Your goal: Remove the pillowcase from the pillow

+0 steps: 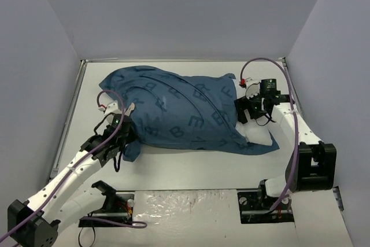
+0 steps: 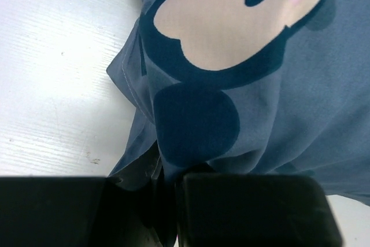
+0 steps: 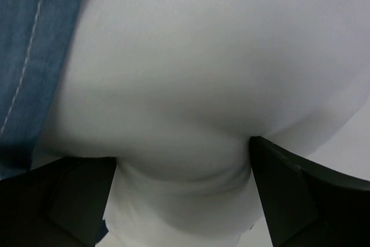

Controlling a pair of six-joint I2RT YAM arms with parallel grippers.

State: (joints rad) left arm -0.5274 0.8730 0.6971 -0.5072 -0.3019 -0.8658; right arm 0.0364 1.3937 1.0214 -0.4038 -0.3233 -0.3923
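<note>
we start with the table (image 1: 191,169), where the whole bundle lies across the middle, its long side running left to right between the two arms. the pillowcase (image 1: 173,108) covers almost all of the pillow (image 1: 260,137). only a white end pokes out of the open mouth on the right side, so we judge the task barely begun: the cover is gripped and the stuffing is gripped, but nearly the full length has yet to slide out.

the right gripper (image 1: 245,111) sits at that open end. its wrist view shows white pillow fabric bunched and squeezed between the two dark fingers (image 3: 289,201), with the hem of the blue cloth just to one side, so it is clamped on the pillow itself, not the cover.

the left gripper (image 1: 122,138) is at the opposite, closed end, near the front corner. its wrist view is dark down by the jaws, but a fold of blue cloth seems to be pinched between them, under a cream mouse face.

what is left, we think, is pulling the two holds apart until the pillow comes free.
</note>
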